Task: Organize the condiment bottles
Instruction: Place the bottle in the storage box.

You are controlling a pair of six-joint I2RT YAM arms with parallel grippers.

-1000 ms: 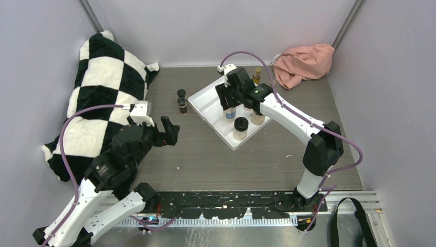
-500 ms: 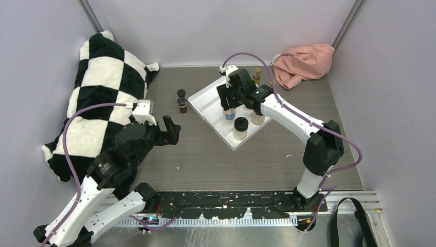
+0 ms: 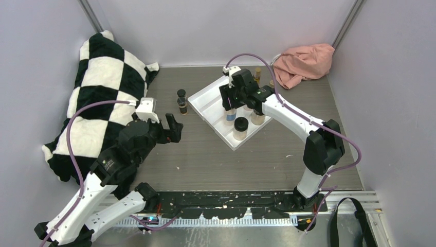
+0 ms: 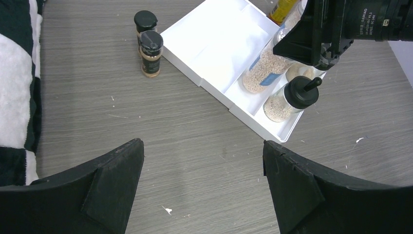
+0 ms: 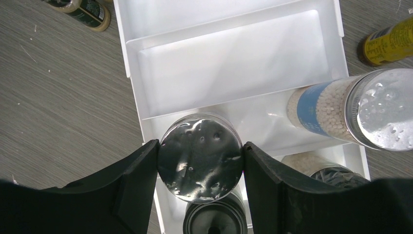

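Grey wood-grain table carries a white tray, and most of your work is there. Your right gripper is clamped on the silver lid of one blue-labelled jar, over a tray compartment; I cannot tell whether its bottom touches the tray floor. The second silver-lidded jar and two tan black-capped jars are in the tray, near it. One amber bottle stands on the table, just outside the tray. Two tiny dark bottles stand close together on the table beside the tray. Your left gripper hangs wide apart and holds nothing.

I think the main risk is the tight place around the held jar. If you lower or shift it sideways, it can strike the black-capped jar just beside it and tip it. The hold is only at the smooth lid, so a quick move may let the jar slip. When your left arm reaches for the tiny bottles, one finger may push the neighbour over.
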